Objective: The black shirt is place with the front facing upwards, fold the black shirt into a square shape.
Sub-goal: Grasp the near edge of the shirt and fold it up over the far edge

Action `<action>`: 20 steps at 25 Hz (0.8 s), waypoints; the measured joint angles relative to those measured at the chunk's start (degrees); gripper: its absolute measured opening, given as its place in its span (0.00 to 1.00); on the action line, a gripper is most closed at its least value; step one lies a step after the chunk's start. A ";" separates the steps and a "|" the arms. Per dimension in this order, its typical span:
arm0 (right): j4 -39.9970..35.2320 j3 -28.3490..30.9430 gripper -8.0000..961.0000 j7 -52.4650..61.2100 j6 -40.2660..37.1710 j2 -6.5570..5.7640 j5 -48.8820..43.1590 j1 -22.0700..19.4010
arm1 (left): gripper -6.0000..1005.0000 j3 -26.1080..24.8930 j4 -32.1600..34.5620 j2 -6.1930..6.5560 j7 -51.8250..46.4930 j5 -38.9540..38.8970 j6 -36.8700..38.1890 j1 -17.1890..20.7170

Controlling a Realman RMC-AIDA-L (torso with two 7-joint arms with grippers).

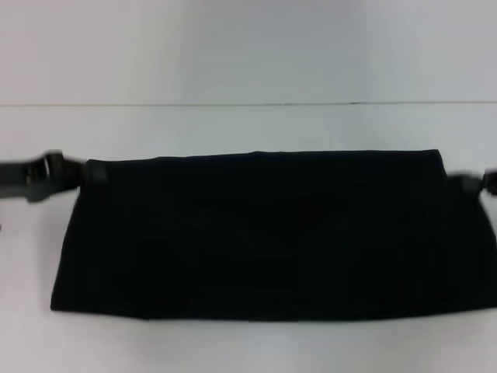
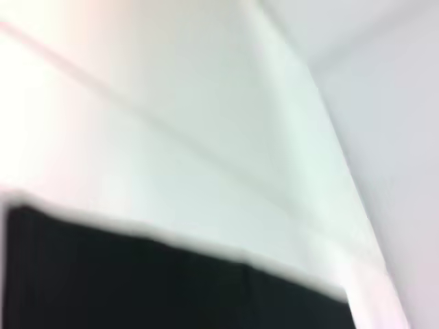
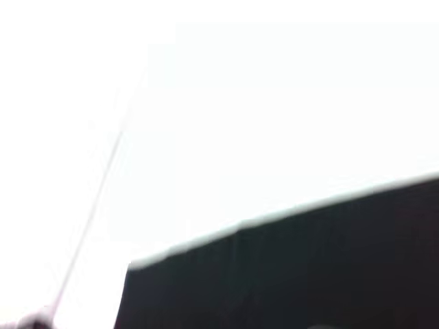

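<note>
Now the plain black cloth shirt (image 1: 264, 233) lies as a wide folded band across the white counter (image 1: 233, 124), its far corners pinched by the left tool (image 1: 87, 172) and right tool (image 1: 460, 183)

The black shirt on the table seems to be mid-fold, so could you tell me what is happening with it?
Both arms are working the black shirt, which lies as a wide folded band on the white table. The left gripper is at its far left corner and the right gripper at its far right corner. No lettering shows. It is still a long rectangle, not yet a square.
</note>
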 joint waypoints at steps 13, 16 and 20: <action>2.73 -0.76 0.03 -3.32 20.54 4.76 7.31 1.60 | 0.06 -0.14 -3.45 -4.76 4.50 -10.55 -21.70 -0.31; 2.61 -0.85 0.03 -4.03 22.98 5.59 7.37 3.11 | 0.06 -0.19 -3.48 -5.36 5.49 -10.62 -23.56 -0.93; 2.25 -0.92 0.03 -4.84 25.04 5.97 7.68 4.52 | 0.06 -0.19 -3.51 -6.13 6.66 -11.27 -26.49 -1.57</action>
